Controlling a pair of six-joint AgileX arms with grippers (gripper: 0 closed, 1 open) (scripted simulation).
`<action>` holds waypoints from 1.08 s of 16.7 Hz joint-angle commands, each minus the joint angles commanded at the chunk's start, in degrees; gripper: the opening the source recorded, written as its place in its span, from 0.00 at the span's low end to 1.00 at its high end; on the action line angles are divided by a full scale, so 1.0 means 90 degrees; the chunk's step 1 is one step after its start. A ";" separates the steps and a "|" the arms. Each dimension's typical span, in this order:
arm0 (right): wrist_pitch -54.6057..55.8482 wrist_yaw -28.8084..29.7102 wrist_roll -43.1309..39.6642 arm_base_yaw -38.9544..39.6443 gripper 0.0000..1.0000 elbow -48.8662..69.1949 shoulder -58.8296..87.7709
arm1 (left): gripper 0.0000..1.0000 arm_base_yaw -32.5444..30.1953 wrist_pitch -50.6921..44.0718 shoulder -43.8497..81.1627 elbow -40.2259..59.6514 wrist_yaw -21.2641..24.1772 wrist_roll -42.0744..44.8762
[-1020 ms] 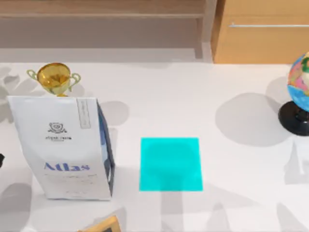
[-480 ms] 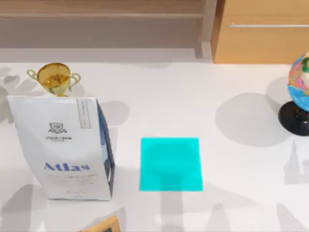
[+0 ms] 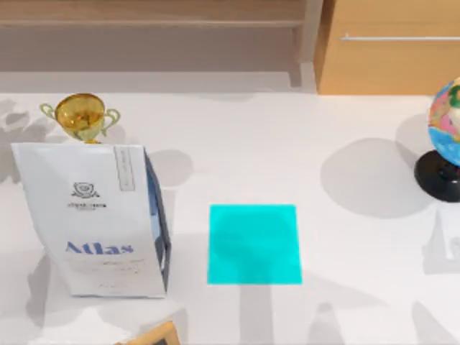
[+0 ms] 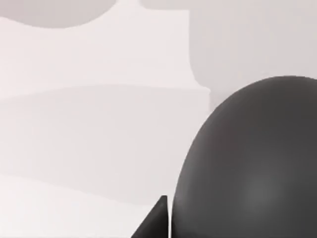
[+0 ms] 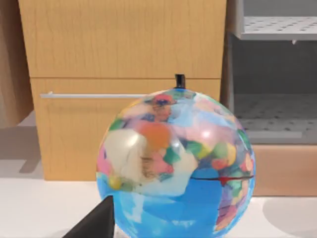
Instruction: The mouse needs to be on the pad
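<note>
Left gripper (image 4: 154,224): a dark wedge of it sits at the edge of the left wrist view, low over the white table (image 4: 89,148). Jaw state: closed on the mouse. Just beside that wedge, touching, bulks a smooth dark grey dome, which I take for the mouse (image 4: 247,163). It is held up off the table in my left gripper. Right gripper (image 5: 95,222): a dark tip shows in the right wrist view. Jaw state: cannot tell. Close in front of it stands the globe (image 5: 176,166), many-coloured above and blue below, and beyond that a wooden cabinet (image 5: 124,39) with a thin metal handle (image 5: 91,95). From above, the pad (image 3: 254,244) lies flat near the table's middle, its cyan face bare, so the mouse is not yet on it. The pad is well apart from the globe that my right gripper faces, which stands at the table's right edge. Just left of the pad stands the white Atlas bag (image 3: 97,219), upright, with a gold trophy (image 3: 80,116) behind it. The corner of a wooden-framed thing (image 3: 152,336) shows at the near edge.
</note>
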 joint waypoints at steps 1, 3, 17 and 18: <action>0.0000 0.0000 0.0000 0.0000 1.00 0.0000 0.0000 | 0.00 -0.0104 -0.0026 0.0120 0.0237 -0.0051 -0.0593; 0.0000 0.0000 0.0000 0.0000 1.00 0.0000 0.0000 | 0.00 -0.0352 -0.0089 0.0403 0.0739 -0.0134 -0.1954; 0.0000 0.0000 0.0000 0.0000 1.00 0.0000 0.0000 | 0.00 -0.2942 -0.0362 0.3201 0.4340 0.0214 -1.5231; 0.0000 0.0000 0.0000 0.0000 1.00 0.0000 0.0000 | 0.00 -0.3151 -0.0339 0.3372 0.4500 0.0270 -1.6195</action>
